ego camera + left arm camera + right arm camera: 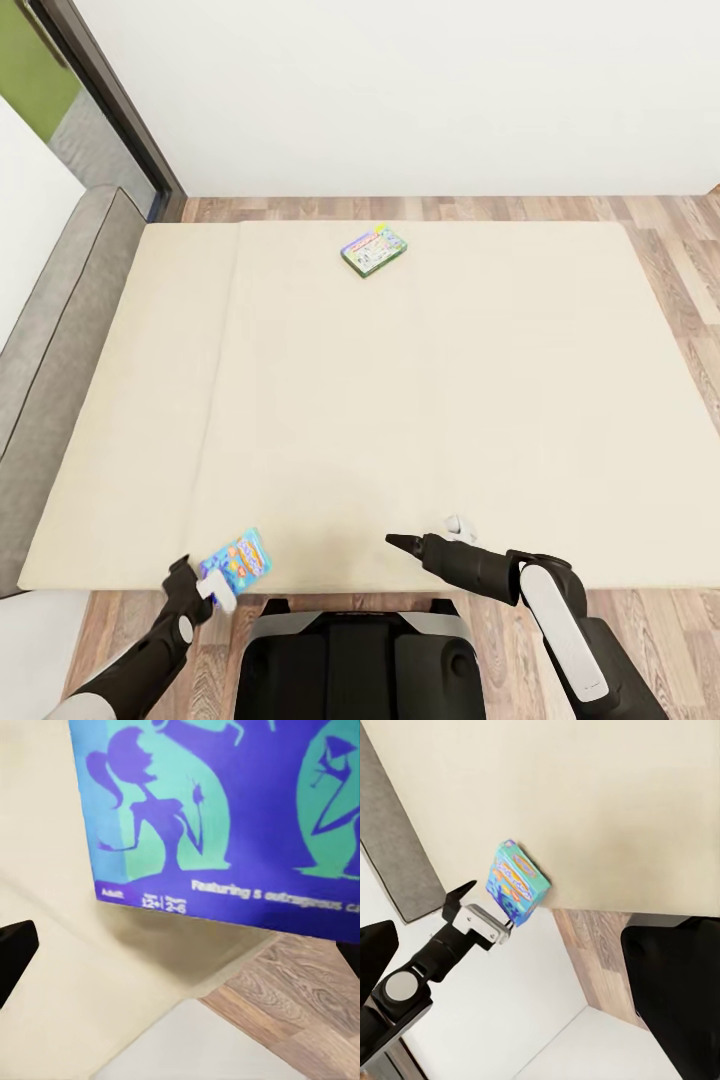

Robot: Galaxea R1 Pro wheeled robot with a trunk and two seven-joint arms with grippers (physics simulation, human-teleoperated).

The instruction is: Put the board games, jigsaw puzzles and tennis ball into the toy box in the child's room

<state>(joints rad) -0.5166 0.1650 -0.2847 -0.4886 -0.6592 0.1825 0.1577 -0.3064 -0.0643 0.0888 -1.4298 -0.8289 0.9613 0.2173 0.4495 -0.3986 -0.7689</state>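
Left gripper [212, 585] sits at about 7 o'clock in the head view, at the near edge of the bed [420, 400]. It's open beside the blue board game [238, 558]; the right wrist view shows its fingers clear of the box [519, 881], which stands tilted off the mattress edge, partly over the wood-plank floor [589, 956]. Grabbing it by the overhanging end makes sense, since a thin flat box lying flat on a soft mattress gives the fingers nothing to bite. In the left wrist view the printed front of the box [225, 810] sits close over the camera, purple and teal figures, with mattress and floor beneath.

Centre, about 12 o'clock, far side of the bed: second board game [374, 250], white-green-yellow lid, lying flat, well apart from both arms. Untouched, still to collect.

Right gripper [425, 532] at about 5 o'clock hovers just over the near bed edge, fingers aimed toward the left arm. It carries nothing; whether the jaws are apart or together can't be told, as the fingers overlap in the head view.

Judgement: first bed pickup is not yet in hand. Slip risk: there is no grip yet and the box is tilted.
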